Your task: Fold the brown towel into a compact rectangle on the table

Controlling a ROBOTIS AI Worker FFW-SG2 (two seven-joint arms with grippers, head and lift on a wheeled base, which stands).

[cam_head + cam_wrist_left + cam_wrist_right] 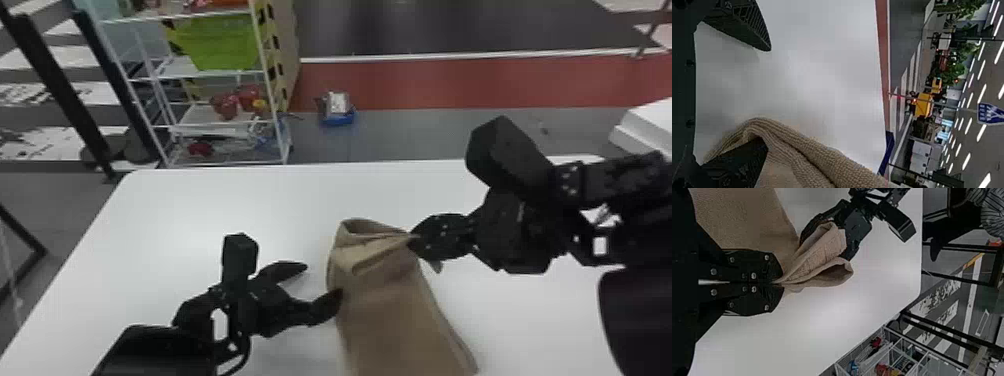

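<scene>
Floor and surroundings: behind the work lay a grey floor crossed by a red band, with a white wire rack standing beyond the far left part of the table. The white table, with rounded far corners, occupied the foreground. The brown towel lay on the table between the two arms, its long body running toward the near edge of the head view; its far end was gathered and partly raised, with loose folds and an open loop of cloth at the left of the pinched part. A green bin sat on the rack, above some red items on a lower shelf. The right gripper, extending in from the right, had its jaws together, clamped on the towel near the right corner of the far end; in the right wrist view, creases converged at its fingertips. The left gripper, at the towel's left side, had its jaws wide apart. In the left wrist view, one of its fingers stood clear of the cloth above the table, while the other touched the towel, a thick fold curving around its tip.
</scene>
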